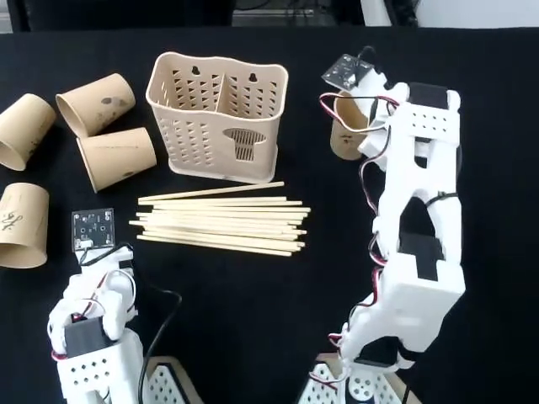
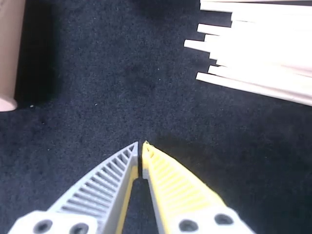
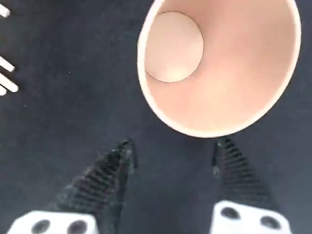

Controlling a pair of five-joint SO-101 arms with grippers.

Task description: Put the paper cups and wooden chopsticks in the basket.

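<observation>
The paper cup (image 3: 219,63) that this step concerns stands upright on the black table (image 1: 480,59), just right of the basket (image 1: 198,139). Its open mouth is turned towards the right gripper (image 3: 173,146). That pincer is spread wide and holds nothing. Its two dark fingertips (image 3: 126,146) sit just short of the rim, and the lower edge of the mouth lies between them.

As I judge it, a sound grasp comes from easing forward until one finger slips inside the mouth and the other runs along the outer wall, then closing on that wall. The paper is thin and likely to buckle, so the squeeze should be gentle. It should also land a little behind the rolled rim, where the cup is stiffest. A round cup standing on cloth may tip over if it is nudged from one side, so the approach should be straight down its axis.

Once the cup is lifted, the basket's two compartments are open from above. The nearer one looks the easier drop.

The wooden chopsticks (image 1: 223,220) lie in a loose bundle in front of the basket. Four other cups (image 1: 95,103) lie on their sides to its left. The left gripper (image 2: 141,145) is closed tip to tip and empty, low over the table near the chopstick ends.
</observation>
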